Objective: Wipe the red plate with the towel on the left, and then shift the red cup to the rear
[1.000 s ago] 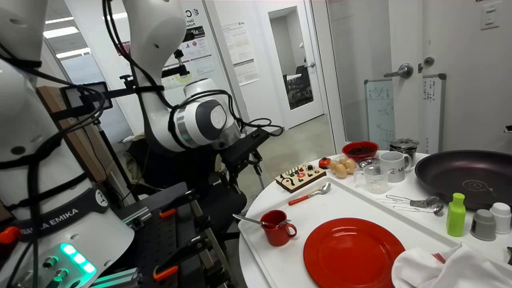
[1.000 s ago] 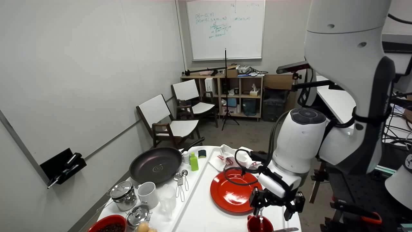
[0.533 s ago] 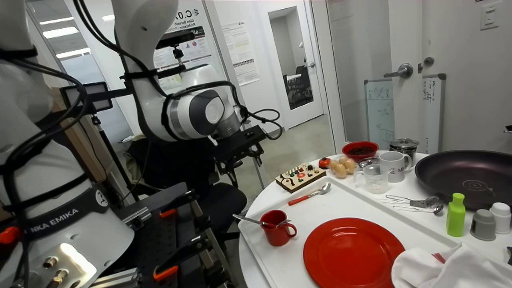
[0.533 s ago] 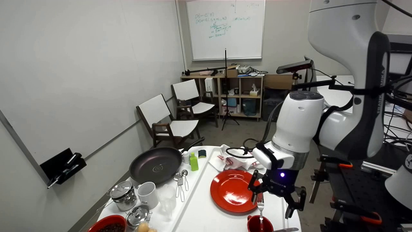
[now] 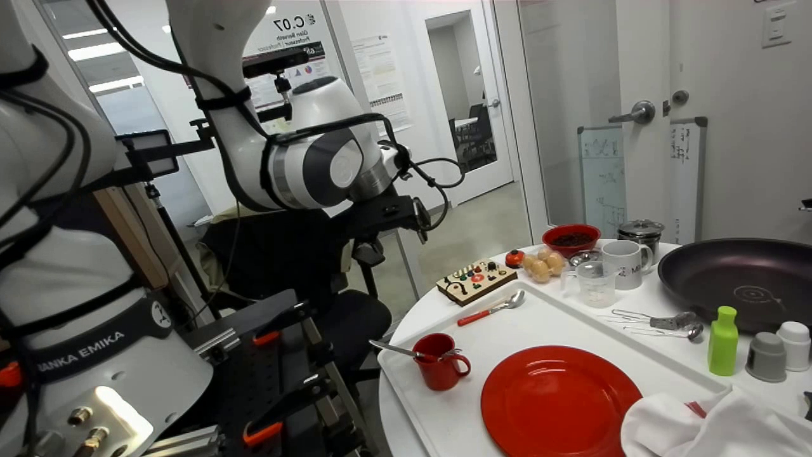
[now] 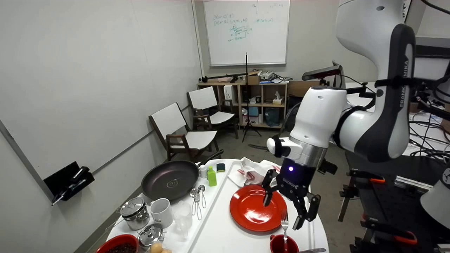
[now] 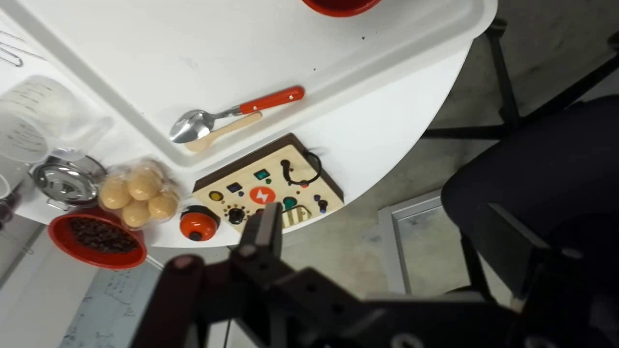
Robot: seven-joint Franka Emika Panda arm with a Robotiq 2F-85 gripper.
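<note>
The red plate point(image 5: 558, 403) lies on the white tray in both exterior views point(image 6: 251, 211). The white towel point(image 5: 723, 425) with red stripes lies crumpled at the plate's edge; it also shows in an exterior view point(image 6: 251, 172). The red cup point(image 5: 439, 371) stands upright on the tray with a fork and a knife in it. Only part of it shows in the wrist view point(image 7: 341, 8). My gripper point(image 6: 283, 212) is open and empty, raised in the air off the table's edge. In the wrist view my gripper point(image 7: 387, 227) has floor and a dark chair between its fingers.
The tray point(image 5: 406, 397) has a raised rim. A red-handled spoon point(image 5: 491, 310) lies on it. Beside it are a wooden button board point(image 5: 477, 281), eggs point(image 5: 542, 265), a red bowl point(image 5: 571, 238), mugs, a large pan point(image 5: 748, 285) and a green bottle point(image 5: 723, 343). A dark chair point(image 5: 349, 324) stands by the table.
My gripper has risen and tilted, its fingers swinging round while staying open. The arm has shifted back and up. The plate, towel and cup have not moved.
</note>
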